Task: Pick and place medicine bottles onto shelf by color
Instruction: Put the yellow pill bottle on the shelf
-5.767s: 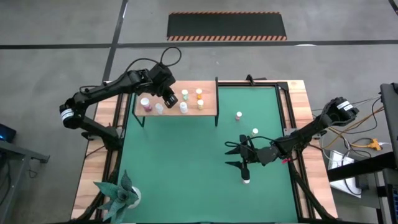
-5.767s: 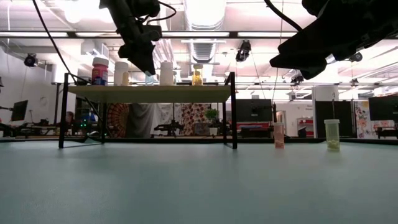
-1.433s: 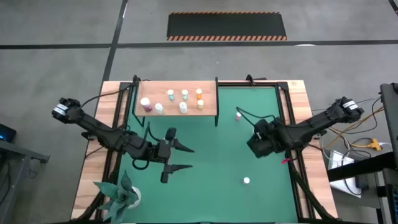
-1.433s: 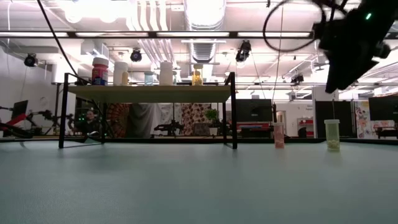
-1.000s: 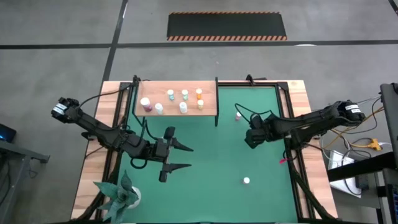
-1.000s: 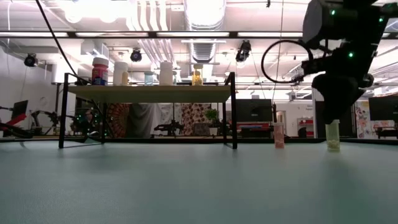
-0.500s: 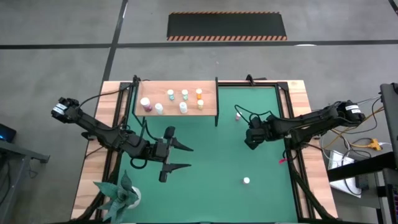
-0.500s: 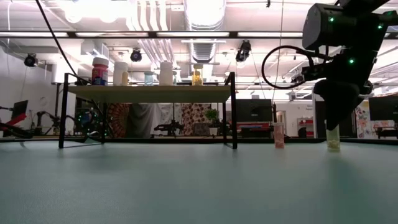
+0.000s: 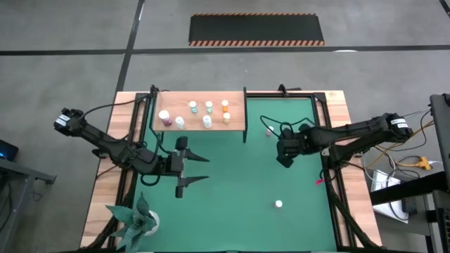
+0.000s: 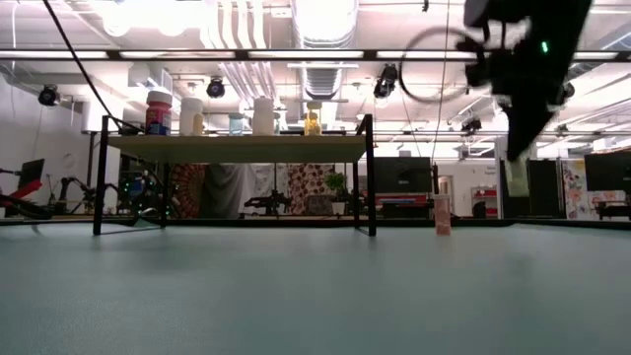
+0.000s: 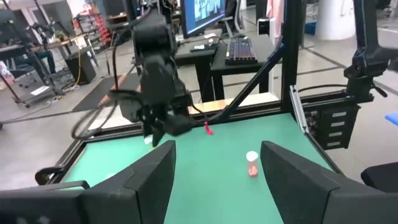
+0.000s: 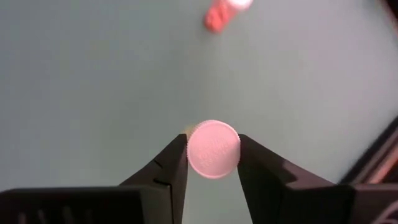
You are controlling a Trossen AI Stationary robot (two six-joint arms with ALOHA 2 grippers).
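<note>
A: High view first: right gripper [image 9: 283, 155] sits over the mat's right half, its load hidden under the wrist; shelf [image 9: 200, 128] at the far left of the mat already carries seven bottles; one white-capped bottle [image 9: 279, 204] stands alone nearer the front; left gripper [image 9: 191, 169] waits with its fingers spread, holding nothing.

B: Low view adds height; the pale bottle [image 10: 517, 176] hangs off the mat between the right fingers; a pink bottle [image 10: 442, 214] stands on the mat beyond.

A: Left wrist view shows the right arm from across the table, and the bottle nearer the front upright.

B: Right wrist view settles the grip; jaws closed on the bottle's cap [image 12: 212, 149]; so I judge the pick done, the carry to the shelf next, to a spot among like colours, which calls for clearing its edge.
</note>
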